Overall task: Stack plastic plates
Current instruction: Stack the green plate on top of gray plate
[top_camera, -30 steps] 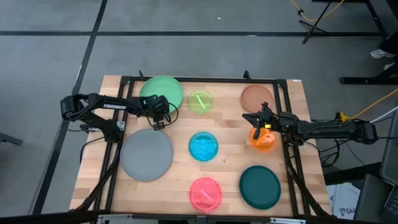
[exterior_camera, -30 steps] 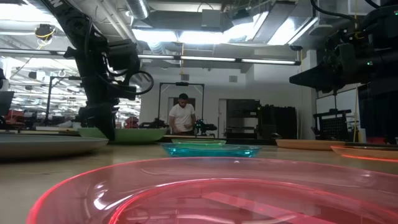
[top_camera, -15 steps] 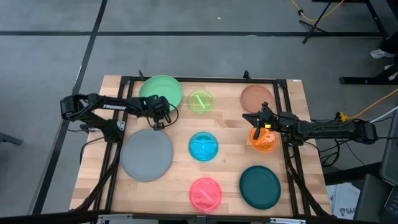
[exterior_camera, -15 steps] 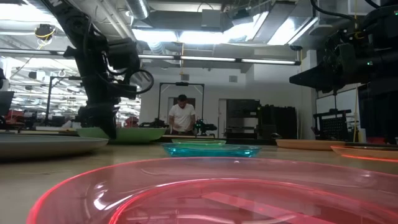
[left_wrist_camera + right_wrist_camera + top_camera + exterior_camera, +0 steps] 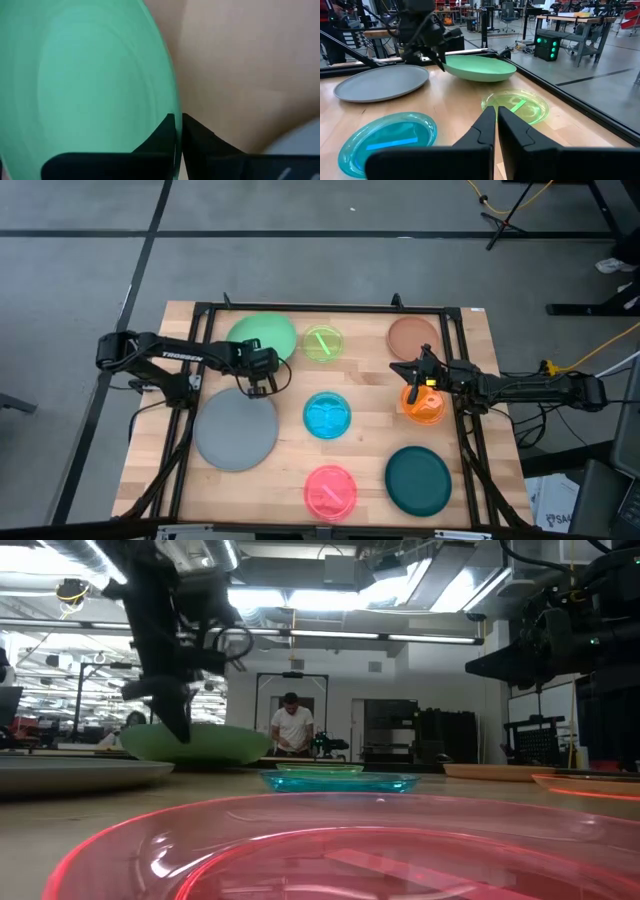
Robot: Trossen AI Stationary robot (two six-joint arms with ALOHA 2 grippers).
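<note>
My left gripper (image 5: pixel 258 371) is pinched shut on the rim of the large light green plastic plate (image 5: pixel 264 334), lifted and tilted at the far left; light, stiff, slick, so edge grips suit. Large grey plastic plate (image 5: pixel 236 429) lies just beside. Right gripper (image 5: pixel 414 372) hovers closed, empty, over the small translucent orange plate (image 5: pixel 424 406)

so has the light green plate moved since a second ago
Yes. The light green plate, pinched by the left claw, has lifted at its near edge and shifted slightly toward the grey plate.
</note>
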